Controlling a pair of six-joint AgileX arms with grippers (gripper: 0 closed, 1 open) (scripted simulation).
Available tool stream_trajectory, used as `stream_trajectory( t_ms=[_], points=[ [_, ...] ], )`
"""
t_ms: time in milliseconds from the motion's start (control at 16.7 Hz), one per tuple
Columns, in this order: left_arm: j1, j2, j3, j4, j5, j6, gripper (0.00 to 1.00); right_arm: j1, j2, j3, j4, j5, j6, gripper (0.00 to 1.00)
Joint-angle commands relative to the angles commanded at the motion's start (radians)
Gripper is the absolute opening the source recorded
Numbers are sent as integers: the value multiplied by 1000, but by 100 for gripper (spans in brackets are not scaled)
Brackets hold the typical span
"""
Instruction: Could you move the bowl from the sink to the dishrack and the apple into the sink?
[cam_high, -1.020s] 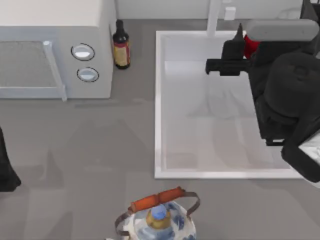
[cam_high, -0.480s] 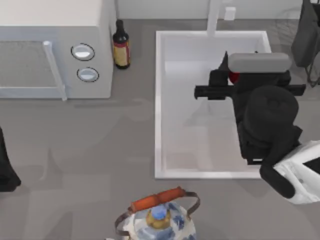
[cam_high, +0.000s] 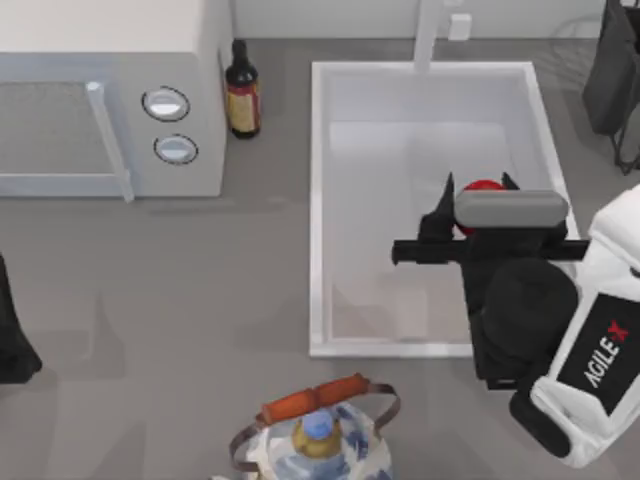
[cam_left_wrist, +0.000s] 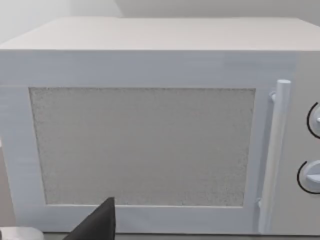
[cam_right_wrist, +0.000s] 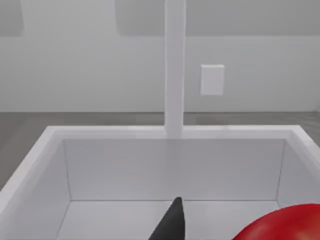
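Half the apple (cam_high: 484, 187) is hidden under my right gripper (cam_high: 478, 195), pinching it over the sink (cam_high: 318, 200) near its right wall; left arm parked, fingers unclear

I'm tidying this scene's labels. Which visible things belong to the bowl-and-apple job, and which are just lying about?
Job:
- apple, between the right gripper fingers over the sink
- dishrack, faint wires by the sink

Lying about:
- microwave
- sauce bottle
- kettle
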Motion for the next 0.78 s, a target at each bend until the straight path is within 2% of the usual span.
stream_trajectory(
  t_ms=[300, 780],
  points=[
    [0, 0, 0, 0, 0, 0, 100, 0, 9, -2, 10, 0, 0, 0],
    [0, 0, 0, 0, 0, 0, 100, 0, 9, -2, 10, 0, 0, 60]
  ],
)
